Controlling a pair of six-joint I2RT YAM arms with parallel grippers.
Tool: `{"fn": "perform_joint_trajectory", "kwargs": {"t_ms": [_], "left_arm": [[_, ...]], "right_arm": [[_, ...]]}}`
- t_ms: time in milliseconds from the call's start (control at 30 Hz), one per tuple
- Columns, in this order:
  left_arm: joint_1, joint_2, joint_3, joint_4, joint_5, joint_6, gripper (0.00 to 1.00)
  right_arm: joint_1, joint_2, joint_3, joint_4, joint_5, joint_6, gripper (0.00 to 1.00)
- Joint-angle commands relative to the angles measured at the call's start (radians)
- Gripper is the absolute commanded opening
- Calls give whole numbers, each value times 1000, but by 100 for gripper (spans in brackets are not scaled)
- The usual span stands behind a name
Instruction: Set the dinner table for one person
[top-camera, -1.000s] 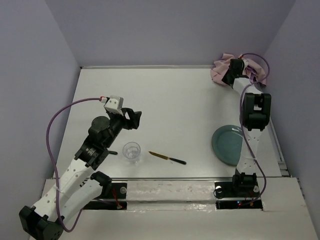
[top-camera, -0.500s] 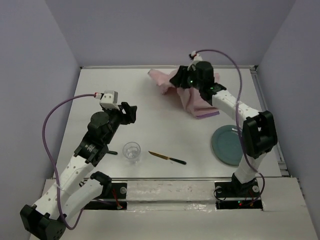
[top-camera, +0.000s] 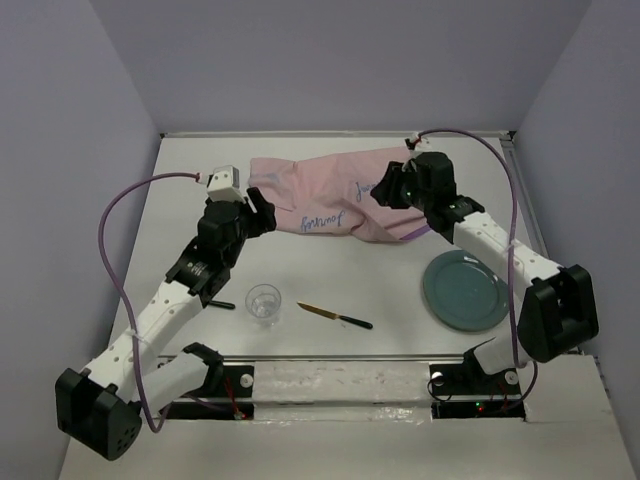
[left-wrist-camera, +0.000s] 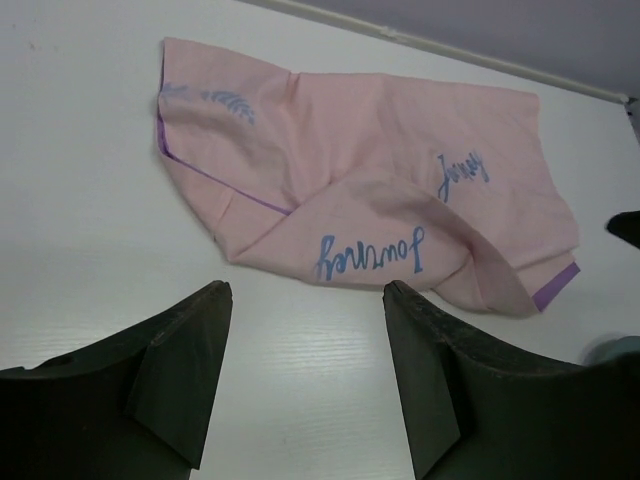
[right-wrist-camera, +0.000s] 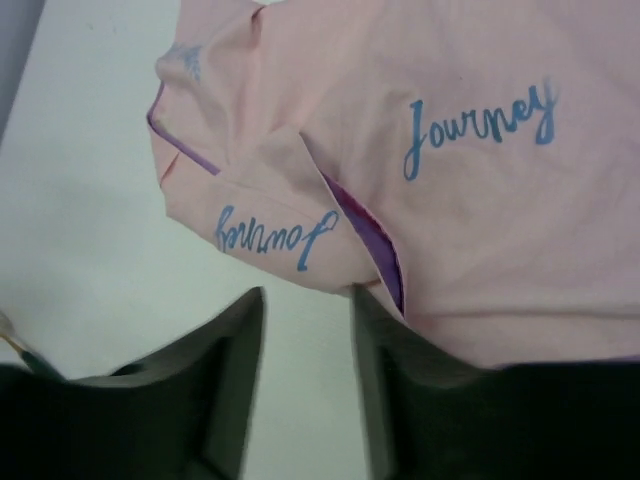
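Observation:
The dinner table (top-camera: 330, 270) is a plain white tabletop. A pink cloth (top-camera: 320, 195) with blue "Journey" script lies spread and partly folded at the back middle; it also shows in the left wrist view (left-wrist-camera: 350, 170) and the right wrist view (right-wrist-camera: 450, 200). My right gripper (top-camera: 380, 192) is open over the cloth's right part, and bare table shows between its tips (right-wrist-camera: 307, 300) at the cloth's edge. My left gripper (top-camera: 265, 215) is open and empty, just short of the cloth's near left edge (left-wrist-camera: 307, 300). A teal plate (top-camera: 465, 290), a clear glass (top-camera: 264, 303) and a knife (top-camera: 335, 316) lie near the front.
Purple-grey walls close in the table on the left, back and right. A metal rail (top-camera: 330, 360) runs along the front edge by the arm bases. A small black object (top-camera: 222, 305) lies left of the glass.
My right arm has pulled the cloth from the back right corner to the back middle, where it now lies spread. My left gripper has moved back toward the cloth's left end.

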Motion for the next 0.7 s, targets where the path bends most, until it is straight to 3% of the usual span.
{"fn": "perform_joint_trajectory", "kwargs": {"t_ms": [0, 67, 233, 400, 567, 667], "left_arm": [[28, 88, 54, -1, -42, -74, 72], [82, 143, 78, 16, 10, -103, 71], [172, 292, 164, 86, 105, -160, 62], [237, 499, 317, 88, 61, -137, 60], [283, 783, 582, 19, -7, -79, 60], [307, 956, 741, -25, -21, -56, 60]], "right_arm": [[-82, -8, -77, -1, 166, 44, 31], [-122, 11, -62, 1, 154, 49, 20], [-242, 145, 71, 1, 177, 21, 19], [-345, 329, 276, -25, 172, 4, 35], [-377, 554, 484, -71, 188, 1, 57], [-386, 642, 611, -80, 173, 7, 62]]}}
